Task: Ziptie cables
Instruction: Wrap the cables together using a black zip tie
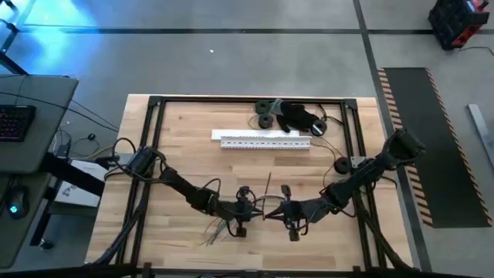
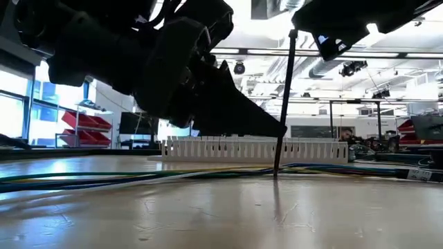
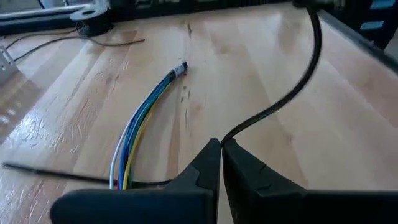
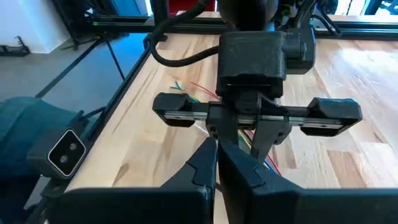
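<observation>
The cables (image 3: pixel 148 111), a bundle of thin blue, white and yellow wires, lie on the wooden table (image 1: pixel 185 139) below and between both grippers (image 2: pixel 138 178). A black ziptie strip (image 2: pixel 284 104) stands nearly upright over them, its lower end at the table. My left gripper (image 3: pixel 221 146) is shut on the strip part way up. My right gripper (image 4: pixel 216 146), also shut, is higher and faces the left one at the strip's upper end (image 2: pixel 293 34). A thin straight dark stick (image 1: pixel 268 185) lies on the table, pointing toward the far edge. My left gripper pinches the ziptie strip (image 3: pixel 231 134) between its two fingertips, coming level from the table's left and lying across it. The strip curves up and away from the fingers. My right gripper meets the strip's upper end (image 3: pixel 316 14). Its own fingers hide the place of contact in its wrist view.
A white slotted duct (image 1: pixel 266 139) lies across the table's middle, behind the grippers. Black rolls and a dark bundle (image 1: pixel 289 116) sit at the far edge. A black frame rail (image 1: pixel 154 154) runs around the table top.
</observation>
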`<state>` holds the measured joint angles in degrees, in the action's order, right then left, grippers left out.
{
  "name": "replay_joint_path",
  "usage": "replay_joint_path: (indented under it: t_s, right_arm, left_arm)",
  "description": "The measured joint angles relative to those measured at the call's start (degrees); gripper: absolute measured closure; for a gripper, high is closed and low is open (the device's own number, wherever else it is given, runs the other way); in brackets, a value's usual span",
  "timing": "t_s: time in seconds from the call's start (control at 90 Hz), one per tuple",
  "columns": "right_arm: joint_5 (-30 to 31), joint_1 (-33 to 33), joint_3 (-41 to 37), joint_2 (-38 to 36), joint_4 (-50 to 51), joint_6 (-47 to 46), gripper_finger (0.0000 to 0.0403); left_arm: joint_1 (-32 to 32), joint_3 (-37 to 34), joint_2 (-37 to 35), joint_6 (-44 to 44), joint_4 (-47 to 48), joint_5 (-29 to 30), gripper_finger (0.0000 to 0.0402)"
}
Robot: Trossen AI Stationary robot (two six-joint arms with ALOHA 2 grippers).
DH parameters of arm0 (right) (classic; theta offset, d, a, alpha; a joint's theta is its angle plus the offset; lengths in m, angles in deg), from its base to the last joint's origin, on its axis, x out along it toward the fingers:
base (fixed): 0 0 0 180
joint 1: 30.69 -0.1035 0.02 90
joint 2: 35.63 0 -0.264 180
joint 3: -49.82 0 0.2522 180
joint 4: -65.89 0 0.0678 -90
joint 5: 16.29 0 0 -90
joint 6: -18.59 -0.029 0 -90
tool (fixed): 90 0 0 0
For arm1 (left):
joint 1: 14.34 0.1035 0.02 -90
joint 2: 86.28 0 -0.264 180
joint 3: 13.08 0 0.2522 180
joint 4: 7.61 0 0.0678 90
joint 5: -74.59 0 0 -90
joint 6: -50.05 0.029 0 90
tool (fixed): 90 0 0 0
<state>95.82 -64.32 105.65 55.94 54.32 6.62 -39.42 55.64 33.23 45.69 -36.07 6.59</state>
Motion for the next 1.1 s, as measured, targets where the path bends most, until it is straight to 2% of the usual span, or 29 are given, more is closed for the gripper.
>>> replay_joint_path:
  t_s: [0.333, 0.5, 0.822, 0.944, 1.1]
  right_arm:
    - [0.73, -0.02, 0.00, 0.00, -1.89, 1.90, 0.0403]
    - [5.65, -0.76, 0.00, 0.00, -1.99, 3.64, 0.0403]
    - [19.37, -5.50, 0.00, -2.95, -2.66, 7.98, 0.0400]
    - [20.15, -7.18, 0.00, -4.53, -0.64, 7.21, 0.0373]
    - [20.03, -8.33, 0.00, -3.74, 5.87, 3.05, 0.0297]
  left_arm:
    - [0.00, 0.00, 0.00, 0.99, -1.90, -2.10, 0.0401]
    - [-0.02, 0.00, 0.01, -0.07, -1.89, -1.26, 0.0401]
    - [0.04, 0.00, 0.00, -1.46, -1.83, 1.00, 0.0401]
    - [0.04, 0.00, 0.02, -1.53, -1.81, 1.09, 0.0401]
    - [0.04, 0.00, 0.00, -1.48, -1.74, 1.14, 0.0401]
